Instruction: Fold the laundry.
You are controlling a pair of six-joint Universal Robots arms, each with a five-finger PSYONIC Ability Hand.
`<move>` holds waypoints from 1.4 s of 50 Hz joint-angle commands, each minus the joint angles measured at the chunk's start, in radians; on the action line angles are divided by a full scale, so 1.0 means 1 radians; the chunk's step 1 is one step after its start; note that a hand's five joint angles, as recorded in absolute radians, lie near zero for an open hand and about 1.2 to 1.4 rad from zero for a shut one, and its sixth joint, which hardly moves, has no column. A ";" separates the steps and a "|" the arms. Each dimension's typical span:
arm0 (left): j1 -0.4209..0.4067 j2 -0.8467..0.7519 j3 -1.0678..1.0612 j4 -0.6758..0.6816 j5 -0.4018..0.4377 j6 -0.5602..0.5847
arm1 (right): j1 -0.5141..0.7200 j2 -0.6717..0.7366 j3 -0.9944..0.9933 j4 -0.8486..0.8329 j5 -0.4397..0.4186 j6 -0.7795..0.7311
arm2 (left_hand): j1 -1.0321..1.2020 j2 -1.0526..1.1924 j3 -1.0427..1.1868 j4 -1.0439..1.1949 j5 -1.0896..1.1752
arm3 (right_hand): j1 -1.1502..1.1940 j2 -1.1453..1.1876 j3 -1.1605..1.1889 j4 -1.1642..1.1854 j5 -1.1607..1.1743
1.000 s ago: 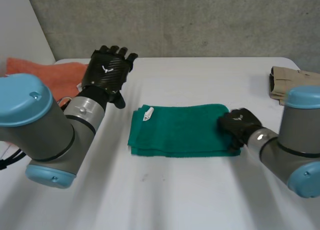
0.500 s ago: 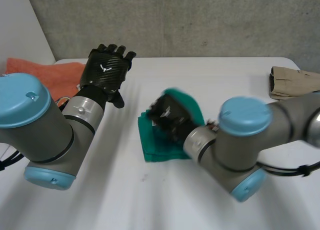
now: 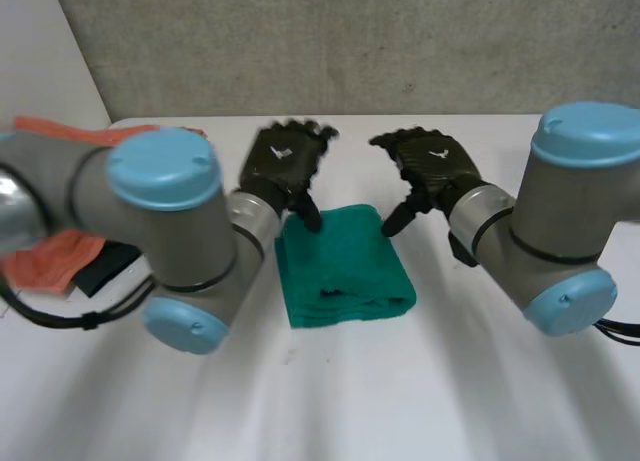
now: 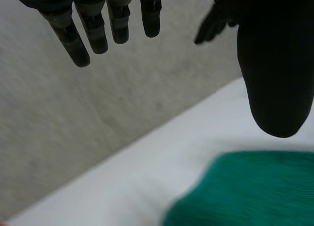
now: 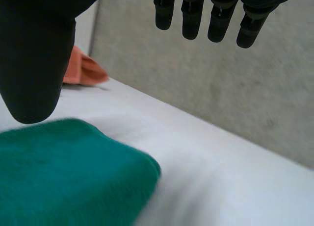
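Observation:
A green towel [image 3: 342, 265] lies folded into a small thick square in the middle of the white table [image 3: 400, 381]. My left hand [image 3: 283, 164] hovers over its far left corner, fingers straight and holding nothing. My right hand [image 3: 428, 169] hovers over the far right corner, also open and empty. In the left wrist view the fingers [image 4: 93, 27] are spread above the towel [image 4: 255, 191], with the thumb [image 4: 274, 64] apart from them. The right wrist view has straight fingers [image 5: 216, 15] above the towel's rounded fold [image 5: 68, 172].
An orange cloth [image 3: 60, 196] lies at the table's far left beside the left arm; a corner of the orange cloth [image 5: 83, 69] also lies beyond the towel in the right wrist view. A grey concrete wall [image 3: 350, 41] rises behind the table.
My right hand carried the towel's right end over to the left, folding it in half, then let go and rose. My left hand swung in from the far left to above the towel.

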 commanded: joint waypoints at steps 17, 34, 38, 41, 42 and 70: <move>-0.043 -0.228 0.121 -0.280 -0.204 0.172 | 0.000 0.329 -0.270 0.305 -0.082 -0.070 | 0.016 -0.005 -0.005 0.002 -0.018 | -0.050 -0.041 -0.035 -0.034 -0.042; -0.028 -0.037 0.184 -0.254 -0.062 0.183 | 0.044 0.089 -0.059 0.154 0.069 -0.386 | -0.002 -0.023 -0.022 -0.015 -0.036 | -0.050 -0.041 -0.035 -0.034 -0.042; -0.008 -0.001 0.196 -0.241 0.109 0.180 | 0.122 0.028 0.087 0.036 0.071 -0.390 | -0.002 -0.023 -0.022 -0.015 -0.036 | -0.050 -0.041 -0.035 -0.034 -0.042; 0.003 0.020 0.205 -0.249 0.265 0.169 | 0.155 0.019 0.185 -0.018 0.071 -0.383 | -0.002 -0.023 -0.022 -0.015 -0.036 | -0.050 -0.041 -0.035 -0.034 -0.042; 0.005 0.023 0.205 -0.251 0.301 0.164 | 0.162 0.019 0.216 -0.032 0.071 -0.374 | -0.002 -0.023 -0.022 -0.015 -0.036 | -0.050 -0.041 -0.035 -0.034 -0.042; 0.006 0.029 0.207 -0.298 0.451 0.085 | 0.168 0.209 0.201 -0.340 0.071 -0.382 | 0.001 -0.020 -0.019 -0.012 -0.033 | 0.165 0.174 0.180 0.181 0.174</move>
